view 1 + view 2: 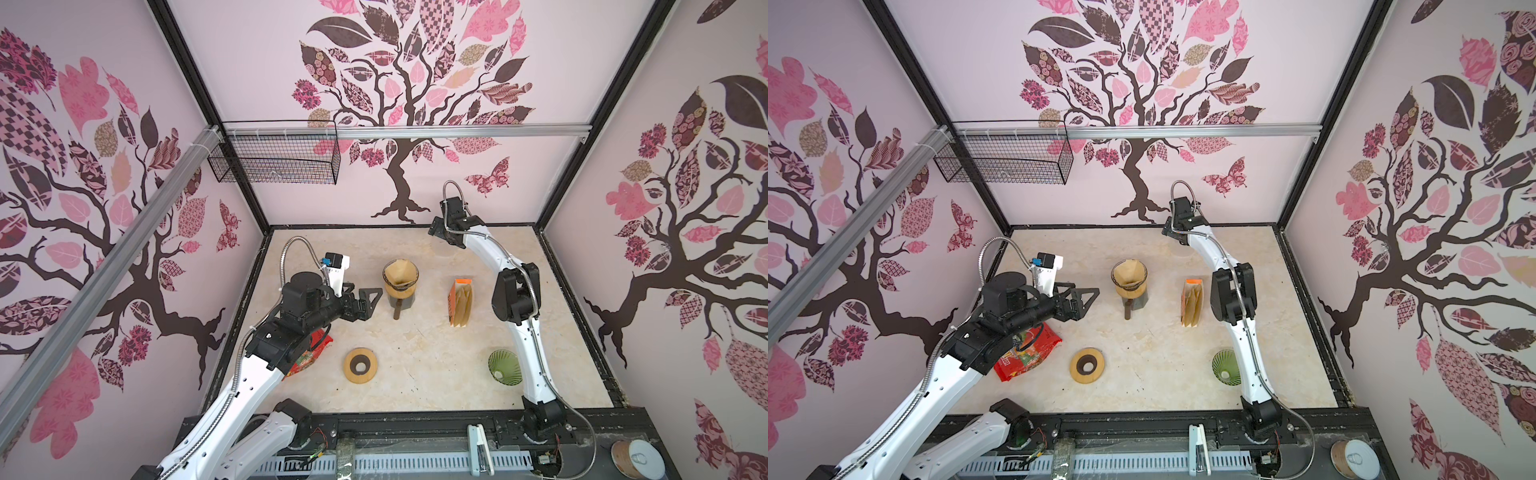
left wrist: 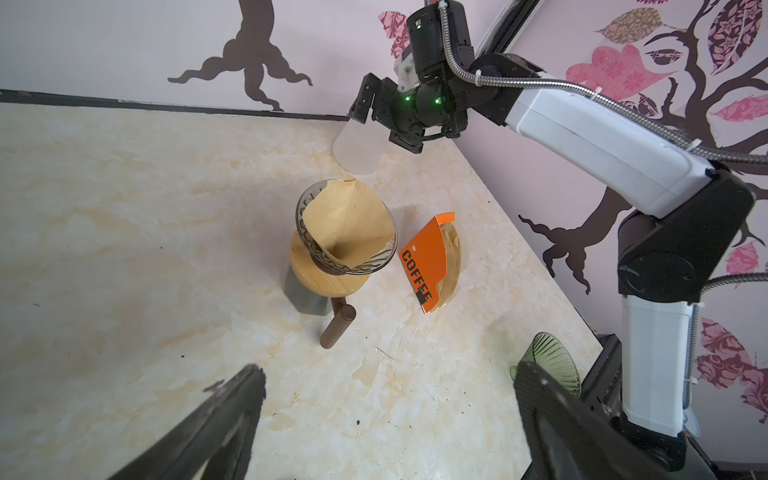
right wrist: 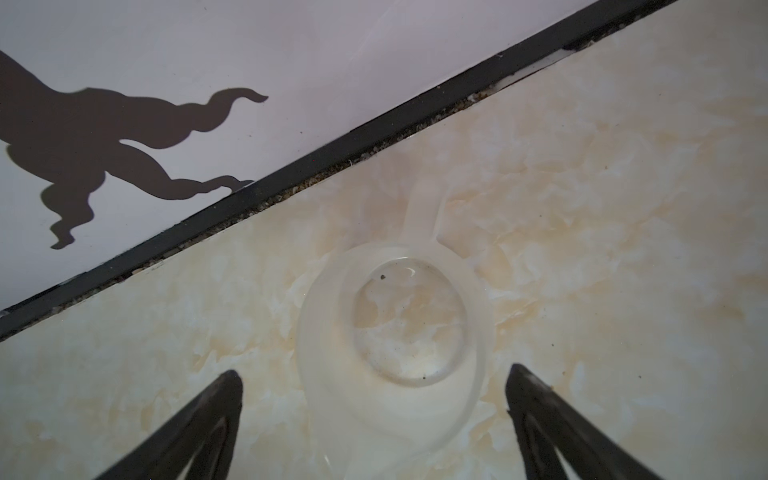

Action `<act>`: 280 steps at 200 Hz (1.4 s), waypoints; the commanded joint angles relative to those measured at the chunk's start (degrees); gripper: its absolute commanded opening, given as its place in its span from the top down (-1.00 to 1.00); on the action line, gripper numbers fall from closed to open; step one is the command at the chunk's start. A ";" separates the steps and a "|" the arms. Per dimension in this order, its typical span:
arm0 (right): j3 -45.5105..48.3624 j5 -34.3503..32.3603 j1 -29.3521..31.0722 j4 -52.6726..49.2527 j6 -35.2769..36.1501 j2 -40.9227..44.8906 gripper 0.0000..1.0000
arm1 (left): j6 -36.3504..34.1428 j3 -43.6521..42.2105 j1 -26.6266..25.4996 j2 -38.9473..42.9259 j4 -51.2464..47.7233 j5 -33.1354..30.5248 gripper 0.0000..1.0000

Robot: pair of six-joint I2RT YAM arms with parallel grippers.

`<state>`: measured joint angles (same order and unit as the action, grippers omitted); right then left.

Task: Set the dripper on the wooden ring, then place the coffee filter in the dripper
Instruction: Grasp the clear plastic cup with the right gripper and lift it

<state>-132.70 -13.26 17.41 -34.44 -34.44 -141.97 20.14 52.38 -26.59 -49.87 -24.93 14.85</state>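
Coffee filter (image 1: 399,272) seated in dripper (image 2: 305,205); both jaws wide, empty; left jaws, at its 9 o'clock, should retreat without brushing paper.

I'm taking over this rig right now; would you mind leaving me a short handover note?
Left end effector: open, empty, beside the dripper, not touching it.
Right end effector: open, empty, above a clear scoop.
Coffee filter: opened out inside the dripper, one edge above the rim. Filter pack stands apart beside it.
Done: filter placed.
To do: probably just check its seating, then retract both arms.
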 commanded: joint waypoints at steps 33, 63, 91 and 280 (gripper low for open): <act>-2.62 -1.05 -0.09 1.33 1.19 -4.29 -1.00 | 0.49 -1.59 0.68 0.77 2.31 1.32 -0.94; -2.74 -1.00 -0.34 2.19 1.35 -5.38 -1.00 | 0.60 -1.75 0.83 1.07 2.47 1.42 -0.94; -3.42 -1.16 -0.62 2.90 2.03 -6.65 -1.00 | 0.69 -1.69 0.87 1.17 2.79 1.59 -0.94; 10.46 7.80 -1.41 12.55 13.56 2.50 -0.99 | 1.48 -2.20 1.73 1.44 3.80 2.90 -0.94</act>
<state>-126.34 -8.75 16.25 -21.39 -23.92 -144.68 21.32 51.64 -25.06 -49.21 -22.74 17.08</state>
